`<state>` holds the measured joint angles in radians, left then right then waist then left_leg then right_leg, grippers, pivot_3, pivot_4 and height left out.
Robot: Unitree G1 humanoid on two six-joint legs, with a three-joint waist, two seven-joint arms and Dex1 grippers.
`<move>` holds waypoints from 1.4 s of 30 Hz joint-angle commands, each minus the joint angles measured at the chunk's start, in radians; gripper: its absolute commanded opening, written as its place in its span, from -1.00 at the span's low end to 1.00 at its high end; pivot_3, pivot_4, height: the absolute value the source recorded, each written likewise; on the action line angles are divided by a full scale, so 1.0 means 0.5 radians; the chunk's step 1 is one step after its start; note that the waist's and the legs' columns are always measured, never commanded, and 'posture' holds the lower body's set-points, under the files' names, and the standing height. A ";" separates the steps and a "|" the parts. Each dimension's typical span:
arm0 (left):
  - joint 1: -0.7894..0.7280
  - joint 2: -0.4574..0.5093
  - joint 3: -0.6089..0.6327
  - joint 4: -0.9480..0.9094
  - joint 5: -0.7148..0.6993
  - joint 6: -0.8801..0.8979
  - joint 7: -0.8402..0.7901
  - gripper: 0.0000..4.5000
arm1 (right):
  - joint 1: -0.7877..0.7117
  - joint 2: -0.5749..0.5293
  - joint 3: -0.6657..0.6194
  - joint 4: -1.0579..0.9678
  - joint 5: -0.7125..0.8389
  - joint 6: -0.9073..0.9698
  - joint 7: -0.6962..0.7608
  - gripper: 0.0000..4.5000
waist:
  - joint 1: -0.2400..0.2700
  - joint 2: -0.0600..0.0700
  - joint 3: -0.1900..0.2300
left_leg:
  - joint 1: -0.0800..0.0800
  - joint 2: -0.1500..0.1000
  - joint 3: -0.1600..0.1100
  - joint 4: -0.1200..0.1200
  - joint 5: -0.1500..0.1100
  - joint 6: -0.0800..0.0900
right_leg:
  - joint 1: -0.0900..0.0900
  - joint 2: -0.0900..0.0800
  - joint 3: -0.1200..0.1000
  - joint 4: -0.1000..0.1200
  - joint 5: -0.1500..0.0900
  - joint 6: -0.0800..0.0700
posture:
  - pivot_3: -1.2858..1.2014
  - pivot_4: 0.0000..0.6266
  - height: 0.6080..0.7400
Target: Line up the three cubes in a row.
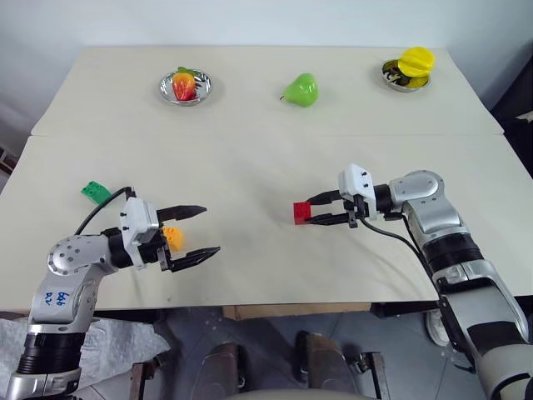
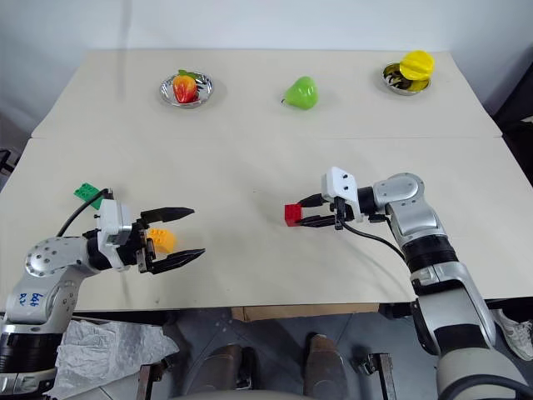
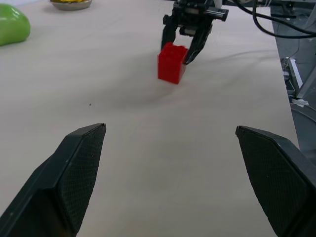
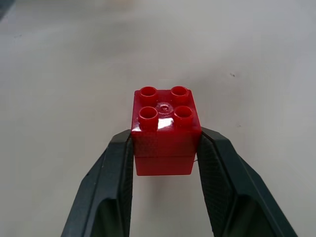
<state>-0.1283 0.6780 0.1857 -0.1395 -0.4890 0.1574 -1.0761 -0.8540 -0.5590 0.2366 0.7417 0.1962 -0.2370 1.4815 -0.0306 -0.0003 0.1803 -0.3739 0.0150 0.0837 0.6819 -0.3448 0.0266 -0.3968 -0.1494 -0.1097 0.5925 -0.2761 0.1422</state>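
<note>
Red cube (image 4: 165, 131) sits pinched between the right gripper (image 1: 326, 213) fingers — gripped low, presumably for moving into line. Left gripper (image 1: 193, 234) hovers spread wide, holding nothing, the orange-yellow cube (image 1: 173, 237) just behind it.

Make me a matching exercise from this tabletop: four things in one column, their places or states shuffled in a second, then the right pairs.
Things:
1. red studded plastic cube
2. orange-yellow plastic cube
3. green studded plastic cube
4. glossy green pear

Places:
A. far side of the table, between two metal bowls
B. clamped by the right gripper
C. beneath the open left gripper
D. near the table's left edge

Pairs: 1-B, 2-C, 3-D, 4-A
</note>
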 commanded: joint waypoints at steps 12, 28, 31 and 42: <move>0.068 0.007 0.257 0.136 -0.036 -0.176 0.081 1.00 | -0.206 0.100 -0.196 0.609 0.005 -0.345 0.233 0.64 | -0.003 0.002 0.001 | 0.004 0.003 -0.002 0.001 -0.001 -0.003 | 0.004 0.000 0.000 0.001 0.000 -0.001 | 0.03 -0.52 1.00; 1.010 -0.226 1.066 0.405 -0.131 -0.314 0.282 1.00 | 0.722 -0.220 -0.459 -1.161 1.015 0.532 0.042 0.97 | 0.009 0.004 0.002 | 0.008 0.008 -0.001 0.001 -0.010 -0.006 | 0.005 -0.002 -0.002 -0.001 -0.001 -0.002 | 0.03 -0.52 1.00; 1.091 -0.267 1.077 0.453 -0.108 -0.380 0.273 1.00 | 0.808 -0.201 -0.524 -1.315 1.034 0.604 -0.038 0.97 | 0.012 0.003 0.002 | 0.007 0.009 0.002 0.001 -0.013 -0.005 | 0.003 -0.003 -0.002 -0.003 -0.001 -0.002 | 0.03 -0.52 1.00; 0.731 -0.532 1.058 0.204 -0.147 -0.325 0.951 1.00 | 0.957 -0.193 -0.661 -1.166 0.856 0.404 0.022 0.97 | 0.061 0.000 0.000 | 0.008 0.007 0.006 0.003 -0.024 -0.001 | 0.003 -0.008 -0.001 -0.003 0.000 -0.004 | 0.03 -0.52 1.00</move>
<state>0.2435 0.4089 0.6983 0.0027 -0.5513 -0.0211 -0.6621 -0.3785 -0.6576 -0.0562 0.1613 0.6217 -0.0048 1.4833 -0.0001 -0.0005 0.1802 -0.3700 0.0184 0.0871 0.6833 -0.3566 0.0262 -0.3955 -0.1527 -0.1099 0.5911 -0.2760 0.1402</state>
